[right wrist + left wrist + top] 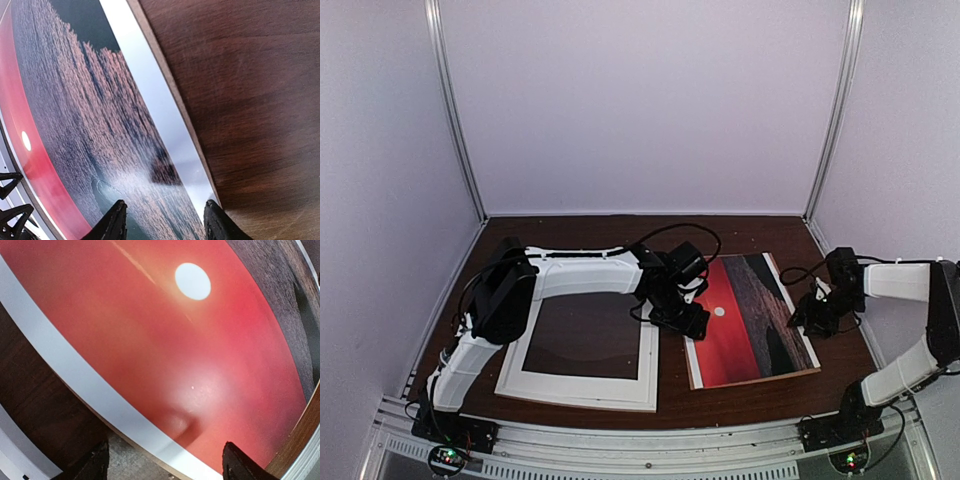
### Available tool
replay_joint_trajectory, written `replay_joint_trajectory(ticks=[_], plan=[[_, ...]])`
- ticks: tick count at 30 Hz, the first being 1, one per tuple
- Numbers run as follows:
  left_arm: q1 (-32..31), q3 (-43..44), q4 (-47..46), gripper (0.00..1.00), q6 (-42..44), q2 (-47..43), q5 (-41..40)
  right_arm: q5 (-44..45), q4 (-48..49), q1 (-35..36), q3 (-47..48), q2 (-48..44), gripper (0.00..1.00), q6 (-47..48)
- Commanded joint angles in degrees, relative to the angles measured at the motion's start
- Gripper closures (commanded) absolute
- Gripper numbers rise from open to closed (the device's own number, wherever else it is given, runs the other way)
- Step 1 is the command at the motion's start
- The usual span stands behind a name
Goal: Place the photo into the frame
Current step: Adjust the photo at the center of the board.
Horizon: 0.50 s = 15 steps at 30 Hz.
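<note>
On the dark wooden bench (570, 232), the biggest thing is the white frame (578, 392), lying flat on the left side near the front edge, with the dark surface showing through its opening. Just to its right, across a strip of bare wood, lies a brown backing board (760, 380), turned a little askew, and the photo (745, 320) rests flat on top of it, so the print is outside the frame and not touching it. Its red sky half faces the frame and its dark sea half faces the right arm; a white margin runs along the long sides. The left gripper (682, 312) reaches across the frame's far right corner and hangs low over the photo's left edge, its jaws spread wide with nothing between them but the print's margin below. The right gripper (810, 315) sits at the photo's right edge, jaws parted less widely and holding nothing, one finger over the sea, the other over the white margin. Smallest is the white sun (192, 281), set in the red.
</note>
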<state>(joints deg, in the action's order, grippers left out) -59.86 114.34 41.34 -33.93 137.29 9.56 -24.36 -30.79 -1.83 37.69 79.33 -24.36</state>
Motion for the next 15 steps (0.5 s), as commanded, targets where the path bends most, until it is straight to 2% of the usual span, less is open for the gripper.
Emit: replay_joint_trajectory(ticks=[1,15], plan=[[-0.1,1.0,0.3,0.21,-0.8,1.4,-1.9,0.1,0.4,1.6,-0.2,2.1,0.46,0.1],[0.1,-1.2,-0.9,0.21,-3.5,2.5,0.4,1.2,3.0,10.4,-1.4,3.1,0.51,-3.9]])
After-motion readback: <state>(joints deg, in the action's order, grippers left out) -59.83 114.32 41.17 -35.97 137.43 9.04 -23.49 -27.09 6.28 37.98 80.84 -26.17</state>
